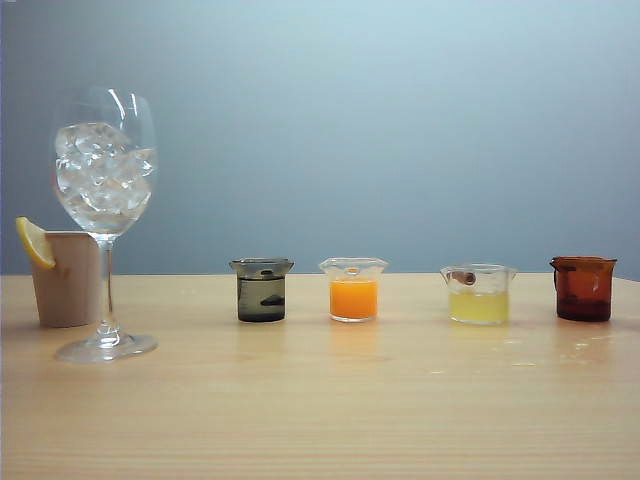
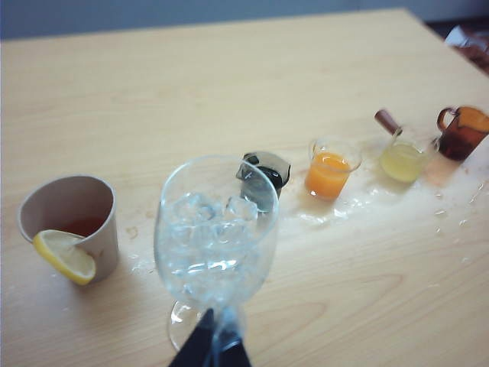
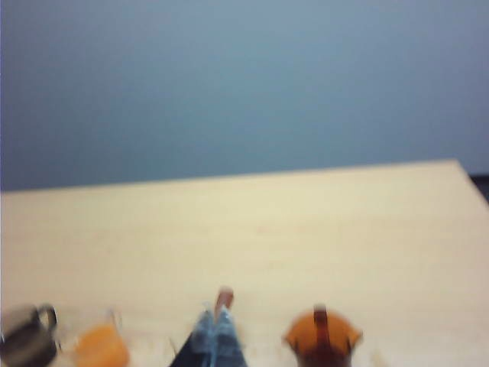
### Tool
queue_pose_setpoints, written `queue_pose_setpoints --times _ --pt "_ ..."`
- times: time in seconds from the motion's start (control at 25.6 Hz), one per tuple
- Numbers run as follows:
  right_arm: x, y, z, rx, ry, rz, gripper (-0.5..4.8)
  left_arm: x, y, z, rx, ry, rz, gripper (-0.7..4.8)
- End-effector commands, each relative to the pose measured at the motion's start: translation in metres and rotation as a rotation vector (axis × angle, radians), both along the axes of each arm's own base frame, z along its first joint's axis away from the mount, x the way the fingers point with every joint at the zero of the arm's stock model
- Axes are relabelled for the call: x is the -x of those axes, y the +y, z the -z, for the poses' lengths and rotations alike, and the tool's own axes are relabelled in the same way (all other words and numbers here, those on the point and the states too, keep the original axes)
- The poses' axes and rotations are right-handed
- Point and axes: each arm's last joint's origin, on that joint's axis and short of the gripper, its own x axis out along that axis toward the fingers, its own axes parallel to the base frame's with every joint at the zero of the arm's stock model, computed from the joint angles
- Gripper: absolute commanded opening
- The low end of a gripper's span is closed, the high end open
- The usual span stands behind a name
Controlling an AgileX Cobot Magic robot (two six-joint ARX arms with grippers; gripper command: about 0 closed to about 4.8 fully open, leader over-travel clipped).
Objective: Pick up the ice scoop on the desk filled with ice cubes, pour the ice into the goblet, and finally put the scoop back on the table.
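Left wrist view: left tool (image 2: pixel 210 348) closed on nothing; goblet (image 2: pixel 216 237) on table, ice cubes (image 2: pixel 208 229) inside. Right tool (image 3: pixel 215 336) closed, empty. Risk: tipping goblet on contact.

Each wrist view shows a tool's 2 dark, tapering fingers (image 2: pixel 205 345).

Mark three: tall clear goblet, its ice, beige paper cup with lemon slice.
tall clear goblet (image 1: pixel 107 346): exterior view, on the round foot.
ice cubes (image 1: pixel 103 175): exterior view, middle of the heap in the bowl.
beige paper cup with lemon slice (image 1: pixel 70 285): exterior view, on its side wall.
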Motion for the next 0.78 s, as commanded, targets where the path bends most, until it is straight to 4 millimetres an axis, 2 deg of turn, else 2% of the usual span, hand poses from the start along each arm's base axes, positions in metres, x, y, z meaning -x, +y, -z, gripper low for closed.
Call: queue_pose_setpoints --times 0.04,0.23,0.35,0.47,0.51,0.59,0.7,0.78 --pt "0.004 -0.001 0.012 -0.013 -0.031 0.008 -0.06 0.008 0.003 0.006 0.017 -0.015 0.010 -0.04" --pt "0.010 -0.003 0.049 0.001 0.003 0.053 -0.05 0.014 0.020 0.036 0.016 0.001 -0.135 -0.04" --pt "0.014 -0.003 0.066 0.004 0.026 0.052 -0.05 0.018 0.026 0.067 0.002 0.034 -0.210 -0.04" --pt "0.015 -0.003 0.075 0.006 0.044 0.053 -0.02 0.023 0.027 0.100 -0.003 0.065 -0.225 -0.04" --pt "0.015 -0.003 0.083 0.010 0.067 0.064 0.01 0.026 0.028 0.117 -0.004 0.078 -0.234 -0.04" --pt "0.015 -0.004 0.090 0.014 0.087 0.090 0.14 0.027 0.029 0.132 -0.006 0.091 -0.240 -0.04" --pt "0.015 -0.004 0.099 -0.006 0.112 0.102 0.62 0.029 0.030 0.158 -0.009 0.111 -0.253 -0.04" --pt "0.015 -0.005 0.099 -0.006 0.111 0.108 0.64 0.028 0.030 0.168 -0.003 0.077 -0.261 -0.04"
